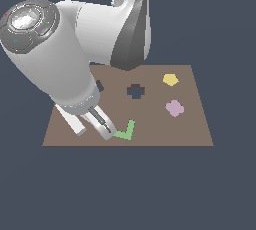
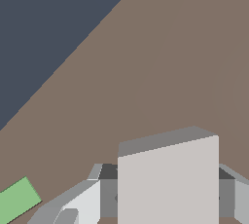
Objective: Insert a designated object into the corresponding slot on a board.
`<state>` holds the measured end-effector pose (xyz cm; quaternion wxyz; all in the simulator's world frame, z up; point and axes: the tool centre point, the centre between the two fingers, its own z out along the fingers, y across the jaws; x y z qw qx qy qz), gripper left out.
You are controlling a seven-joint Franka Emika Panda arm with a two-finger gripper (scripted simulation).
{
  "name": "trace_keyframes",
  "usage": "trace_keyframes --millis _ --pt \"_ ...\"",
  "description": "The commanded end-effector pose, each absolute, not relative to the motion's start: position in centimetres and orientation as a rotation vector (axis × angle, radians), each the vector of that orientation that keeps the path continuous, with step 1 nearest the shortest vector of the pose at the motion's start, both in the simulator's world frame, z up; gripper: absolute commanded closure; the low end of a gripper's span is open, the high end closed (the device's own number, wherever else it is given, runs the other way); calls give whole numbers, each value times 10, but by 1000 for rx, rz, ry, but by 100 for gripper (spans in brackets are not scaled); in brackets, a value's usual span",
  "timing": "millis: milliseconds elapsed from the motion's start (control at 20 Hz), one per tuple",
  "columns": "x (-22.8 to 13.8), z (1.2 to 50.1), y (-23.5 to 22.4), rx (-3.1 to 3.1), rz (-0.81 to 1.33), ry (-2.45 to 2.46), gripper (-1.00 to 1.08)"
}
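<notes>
The jaws [image 2: 168, 196] were closed on the grey tile [image 2: 168, 179]; carrying came next, toward the slot [image 1: 99, 86] at the upper left.

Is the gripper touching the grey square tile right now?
Touching. In the wrist view the grey tile sits between the gripper's fingers, which close against its sides, above the brown board.
</notes>
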<state>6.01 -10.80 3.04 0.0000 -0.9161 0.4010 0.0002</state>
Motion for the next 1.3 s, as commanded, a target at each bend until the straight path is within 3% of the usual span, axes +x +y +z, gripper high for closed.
trace_keyframes --millis 0,700,1250 --pt "60 30 -108 -2878 0 1260 108" --pt "59 31 -109 -2858 0 1303 108" --pt "50 32 -120 -2703 -1 1600 108"
